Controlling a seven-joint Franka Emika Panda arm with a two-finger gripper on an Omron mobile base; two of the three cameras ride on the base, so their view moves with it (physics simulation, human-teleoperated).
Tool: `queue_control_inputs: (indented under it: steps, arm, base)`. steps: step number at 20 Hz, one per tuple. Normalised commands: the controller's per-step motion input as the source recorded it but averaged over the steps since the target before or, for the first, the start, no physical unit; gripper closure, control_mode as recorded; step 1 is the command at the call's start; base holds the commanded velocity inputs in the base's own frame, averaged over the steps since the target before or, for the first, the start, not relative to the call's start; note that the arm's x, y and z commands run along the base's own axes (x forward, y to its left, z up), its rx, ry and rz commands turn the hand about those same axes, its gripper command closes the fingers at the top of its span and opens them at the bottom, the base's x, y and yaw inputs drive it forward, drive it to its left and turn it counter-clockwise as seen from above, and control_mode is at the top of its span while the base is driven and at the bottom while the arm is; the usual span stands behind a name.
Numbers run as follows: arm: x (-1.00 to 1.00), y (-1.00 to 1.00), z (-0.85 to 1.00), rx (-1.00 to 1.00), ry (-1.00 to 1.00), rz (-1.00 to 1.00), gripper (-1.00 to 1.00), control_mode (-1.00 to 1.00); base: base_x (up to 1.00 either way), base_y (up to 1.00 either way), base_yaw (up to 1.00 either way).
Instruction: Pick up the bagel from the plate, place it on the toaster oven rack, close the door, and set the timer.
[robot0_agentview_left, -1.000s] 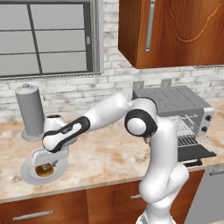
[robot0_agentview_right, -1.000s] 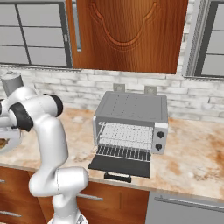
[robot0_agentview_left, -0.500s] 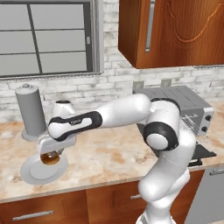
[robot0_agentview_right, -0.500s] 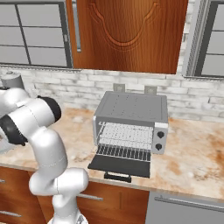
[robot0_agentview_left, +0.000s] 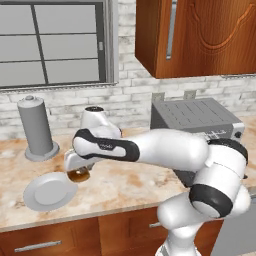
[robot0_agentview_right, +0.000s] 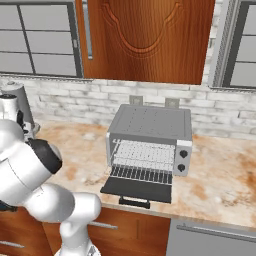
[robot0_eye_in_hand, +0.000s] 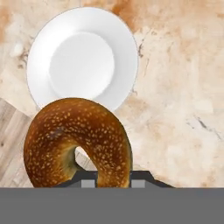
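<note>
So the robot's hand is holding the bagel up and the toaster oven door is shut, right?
Not quite. The hand does hold the bagel up off the plate, but the toaster oven door is open, folded down flat in front of the rack. The right base view shows it.

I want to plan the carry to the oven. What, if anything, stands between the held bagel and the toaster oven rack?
Nothing visible does. The gripper holds the bagel above the counter beside the plate. The door hangs open, and the toaster oven rack is exposed, with bare counter between.
</note>
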Motion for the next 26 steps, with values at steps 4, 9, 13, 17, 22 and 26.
queue_control_inputs:
  steps: [4, 9, 13, 17, 22, 26]
  arm:
    - [-0.17, -0.90, 0.29, -0.03, -0.17, -0.11, 1.00, -1.00]
    - [-0.03, -0.98, 0.51, 0.00, -0.03, -0.12, 1.00, -1.00]
    - [-0.05, -0.97, 0.44, 0.00, 0.00, -0.15, 1.00, -1.00]
    - [0.00, -0.99, 0.17, 0.00, 0.00, -0.18, 1.00, -1.00]
    - [0.00, -1.00, 0.08, 0.00, 0.00, -0.19, 1.00, -1.00]
    - [0.04, -0.99, 0.26, 0.00, 0.04, -0.19, 1.00, -1.00]
  base:
    - [0.00, 0.00, 0.00]
    - [0.00, 0.00, 0.00]
    - [0.00, 0.00, 0.00]
    - [0.00, 0.00, 0.00]
    - [0.00, 0.00, 0.00]
    - [0.00, 0.00, 0.00]
